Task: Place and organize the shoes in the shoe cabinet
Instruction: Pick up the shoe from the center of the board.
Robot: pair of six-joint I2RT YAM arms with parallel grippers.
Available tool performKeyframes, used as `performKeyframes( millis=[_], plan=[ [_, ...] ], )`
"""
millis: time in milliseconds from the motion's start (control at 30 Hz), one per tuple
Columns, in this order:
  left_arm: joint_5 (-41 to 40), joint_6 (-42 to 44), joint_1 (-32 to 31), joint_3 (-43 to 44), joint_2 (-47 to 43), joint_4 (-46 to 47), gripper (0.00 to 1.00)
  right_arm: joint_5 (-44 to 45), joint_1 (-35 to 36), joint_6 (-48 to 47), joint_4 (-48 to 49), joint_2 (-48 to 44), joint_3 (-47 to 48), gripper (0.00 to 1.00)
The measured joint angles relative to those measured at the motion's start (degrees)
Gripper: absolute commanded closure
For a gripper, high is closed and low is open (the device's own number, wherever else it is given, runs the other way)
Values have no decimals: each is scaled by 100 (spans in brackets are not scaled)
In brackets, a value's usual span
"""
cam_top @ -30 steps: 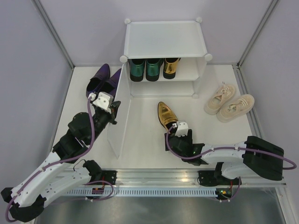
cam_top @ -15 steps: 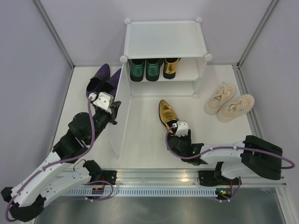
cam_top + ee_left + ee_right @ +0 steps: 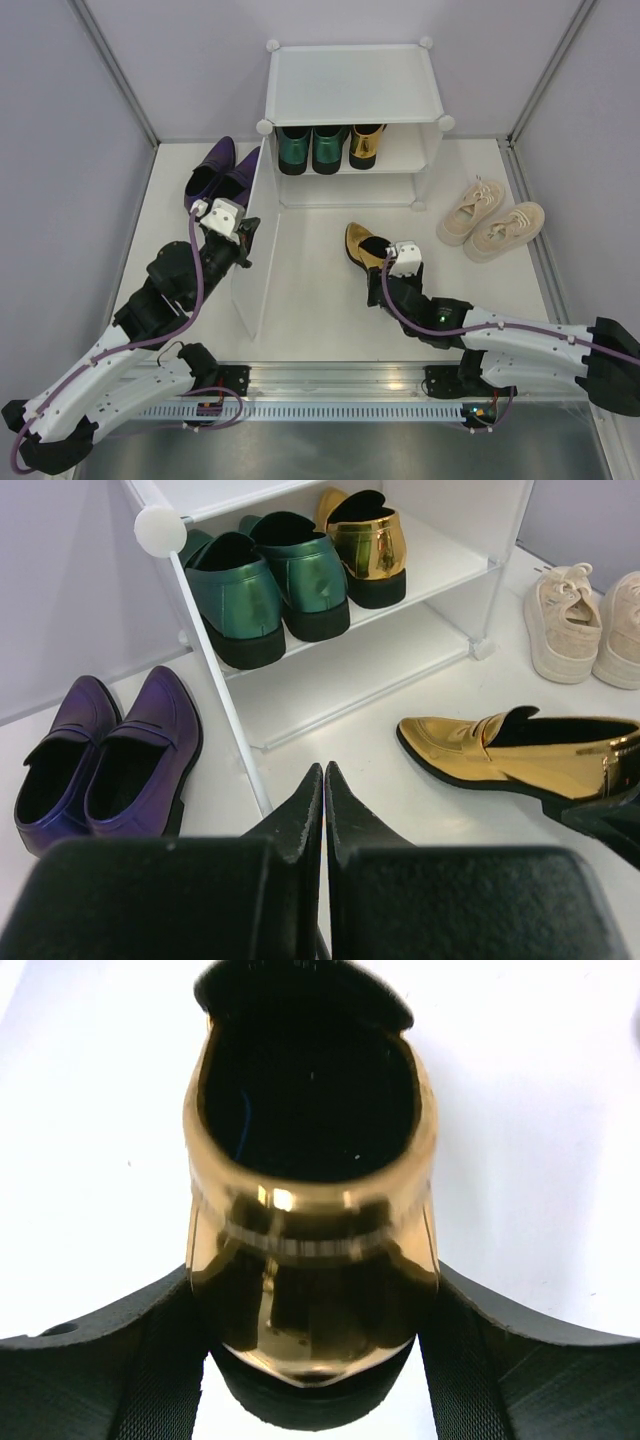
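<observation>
Far left, the dark purple shoes (image 3: 215,172) stand outside the shoe cabinet (image 3: 350,85), beside its swung-out door panel (image 3: 250,265). The left gripper (image 3: 323,790), fingers pressed together on nothing, sits at that panel, apparently bracing it open. At centre, the green loafers (image 3: 310,148) and one gold loafer (image 3: 366,143) fill the upper shelf. In front, the right gripper (image 3: 310,1350) clamps the second gold loafer (image 3: 365,247) by its heel, likely to join its mate; the beige sneakers (image 3: 492,222) lie far right.

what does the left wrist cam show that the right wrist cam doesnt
Left wrist only: the shut left gripper, green loafers and the shelved gold loafer in the cabinet, purple shoes, beige sneakers. Right wrist only: the right gripper clasping a heel, seen close up. Both: the held gold loafer.
</observation>
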Motion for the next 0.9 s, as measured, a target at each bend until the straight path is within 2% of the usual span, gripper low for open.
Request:
performKeyframes(
  millis=[200,433,533,600,633,700,733,767,900],
  plan=[
    [-2,0,-13,-7,0,0,98,-48,-236,-240,-398,-774,140,99],
    [-4,2,-33,-11,0,4,98,-363,-291,-391,-621,-898,103,99],
    [-4,4,-39,-11,0,2,98,-564,-291,-385,-579,-824,-20,83],
    [-4,4,-42,-11,0,2,98,-702,-291,-297,-411,-678,-212,82],
    [-4,4,-44,-11,2,2,98,-769,-291,-221,-308,-562,-328,71],
    [-7,4,-48,-15,2,7,98,-905,-291,-72,-175,-291,-533,63],
    [-7,4,-48,-15,2,7,98,-984,-284,-7,-107,-162,-638,58],
    [-7,7,-48,-15,2,7,98,-1014,-282,33,-37,-68,-726,48],
    [-7,9,-48,-15,4,9,98,-975,-278,181,195,50,-754,26]
  ],
)
